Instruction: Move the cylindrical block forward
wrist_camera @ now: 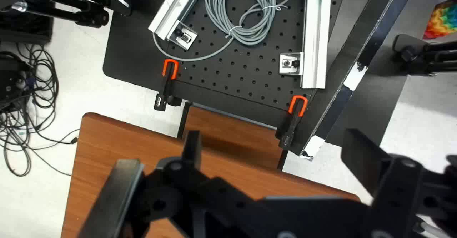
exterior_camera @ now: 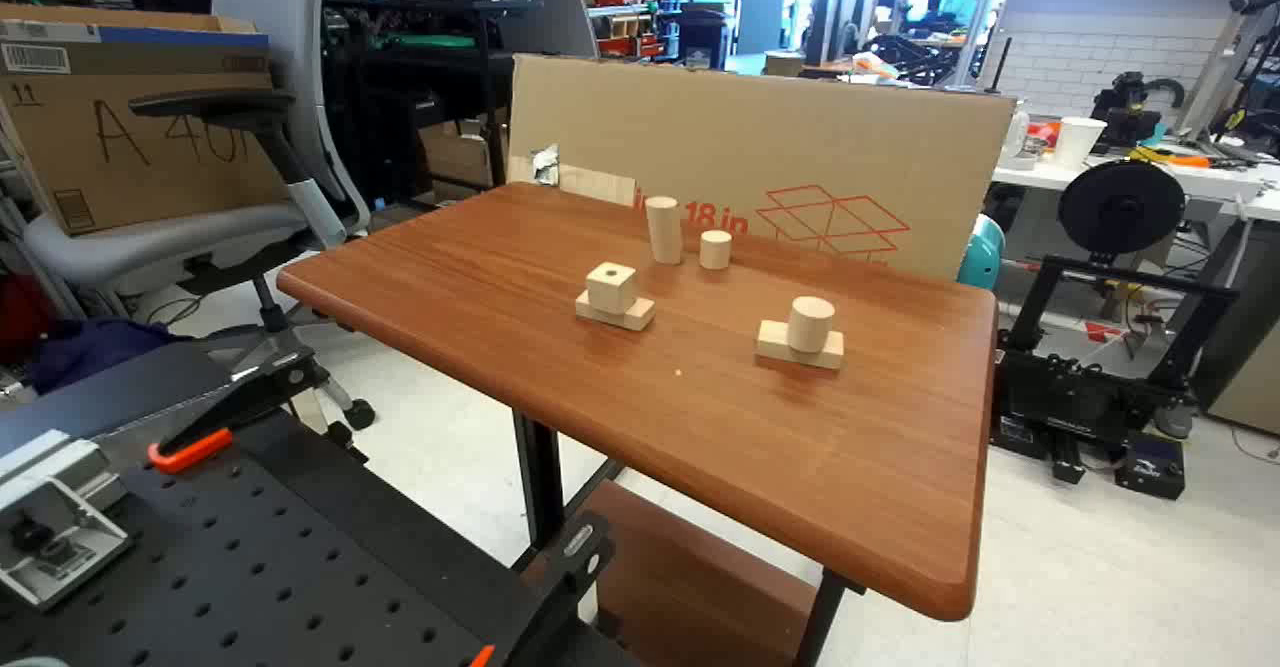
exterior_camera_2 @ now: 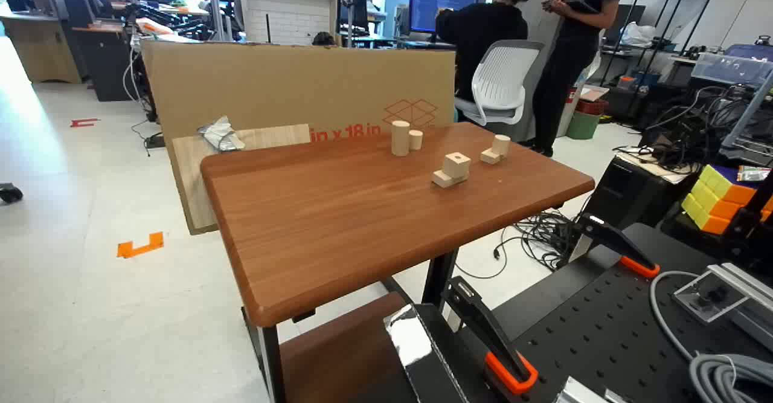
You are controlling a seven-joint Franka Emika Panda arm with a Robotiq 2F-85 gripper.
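The cylindrical block (exterior_camera: 664, 233), tall, plain and pale, stands upright near the far edge of the brown table (exterior_camera: 720, 447). It also shows in an exterior view (exterior_camera_2: 400, 139) beside the short stubby wooden piece (exterior_camera_2: 416, 140). That stubby piece (exterior_camera: 715, 250) stands close to it. My gripper (wrist_camera: 272, 138) shows only in the wrist view, with its two black fingers wide apart and nothing between them. It is above the table's edge nearest the black pegboard. No wooden piece shows in the wrist view, so the distance from gripper to block cannot be told.
A flat wooden block with a holed cube on top (exterior_camera: 611, 289) and one with a cylinder on top (exterior_camera: 810, 325) stand on the table. A cardboard sheet (exterior_camera: 800, 147) rises behind the far edge. The black pegboard (wrist_camera: 242, 74) carries orange-tipped clamps (wrist_camera: 298, 106) and coiled cable (wrist_camera: 246, 16).
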